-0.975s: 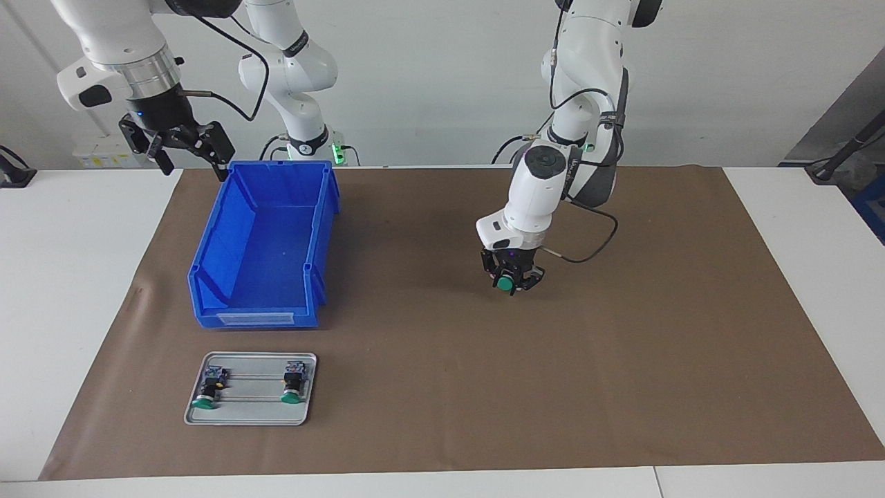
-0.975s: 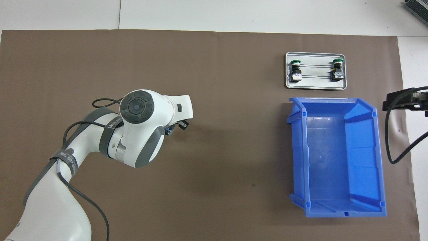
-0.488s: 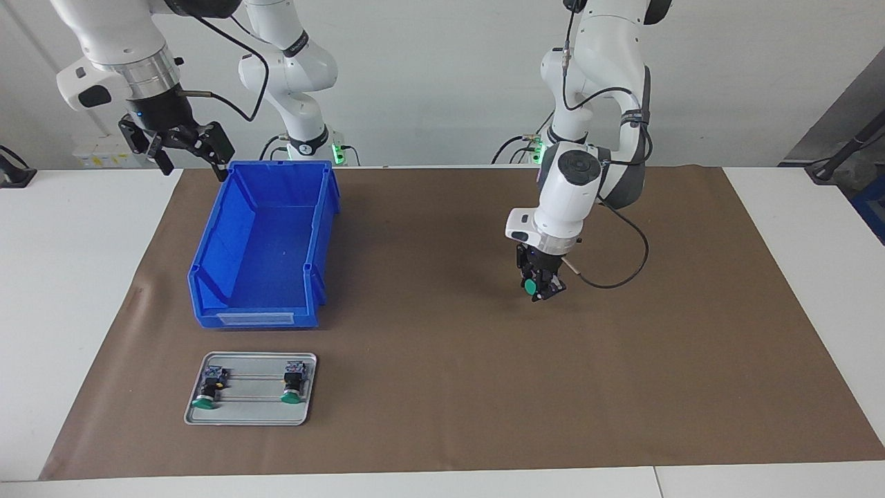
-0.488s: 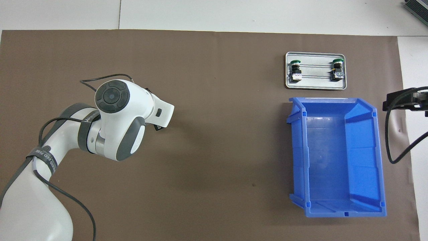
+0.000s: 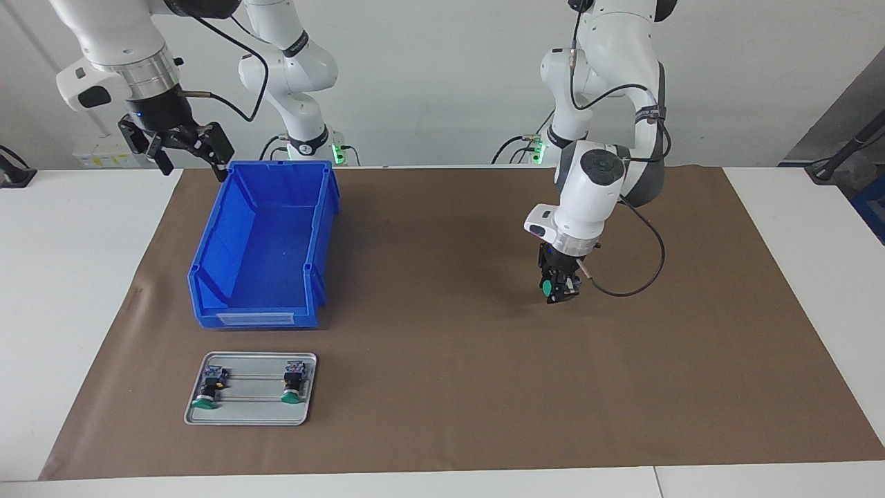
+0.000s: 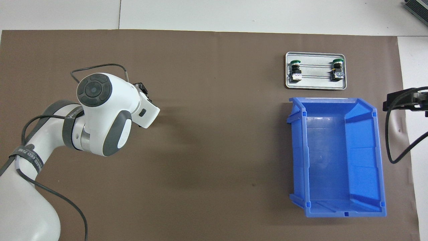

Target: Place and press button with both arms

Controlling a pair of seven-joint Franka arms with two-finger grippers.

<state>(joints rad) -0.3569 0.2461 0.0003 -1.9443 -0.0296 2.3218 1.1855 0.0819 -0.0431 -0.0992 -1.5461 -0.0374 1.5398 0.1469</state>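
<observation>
Facing view alone shows left gripper (image 5: 559,290) clasping button (image 5: 547,286)

A plain pale grey wall (image 5: 429,76) rises past the long white table (image 5: 62,290). A brown paper mat (image 5: 442,387) covers most of the tabletop, evenly lit.

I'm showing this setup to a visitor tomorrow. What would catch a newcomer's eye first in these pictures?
Probably the big blue bin, empty, toward the right arm's end of the brown mat. Next, the left gripper over the bare mat, jaws closed on a green-capped button. Then the small metal tray holding two more such buttons, farther from the robots than the bin, while the right gripper waits, jaws open, by the bin's corner.
</observation>
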